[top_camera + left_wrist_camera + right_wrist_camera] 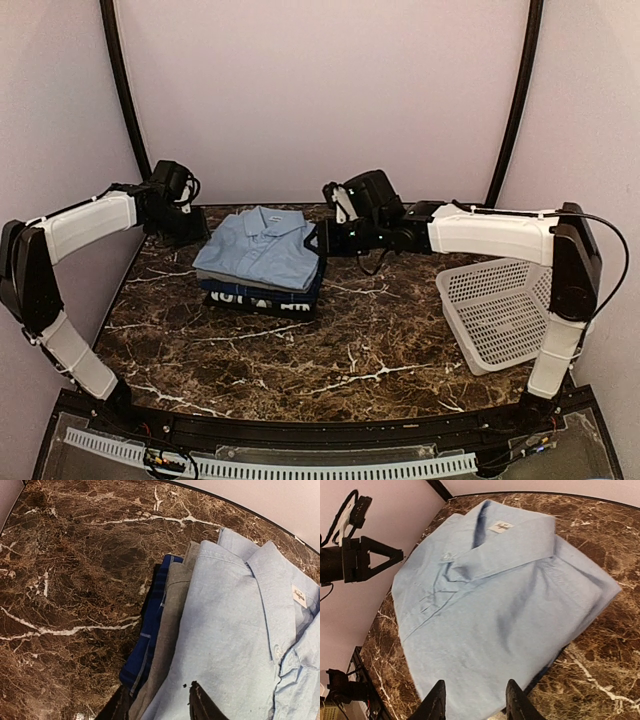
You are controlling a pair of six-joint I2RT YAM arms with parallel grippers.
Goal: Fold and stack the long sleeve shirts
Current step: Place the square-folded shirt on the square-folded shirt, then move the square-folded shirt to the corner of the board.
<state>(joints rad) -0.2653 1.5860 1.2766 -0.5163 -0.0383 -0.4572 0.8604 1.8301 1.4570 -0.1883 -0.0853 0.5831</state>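
Folded long sleeve shirts lie in one stack on the marble table. The light blue collared shirt [262,245] is on top, the grey one [235,281] is under it, and the dark navy one with white lettering [262,299] is at the bottom. The left wrist view shows the light blue shirt [235,630], the grey edge [167,630] and a blue striped layer [150,635]. My left gripper [193,230] is open at the stack's left edge, its fingertips [202,705] over the cloth. My right gripper [318,240] is open and empty at the stack's right side, above the light blue shirt [495,595].
A white plastic lattice basket [500,310] lies tilted at the right of the table [330,350]. Walls close in the back and both sides. The left gripper also shows in the right wrist view [370,560], beyond the stack.
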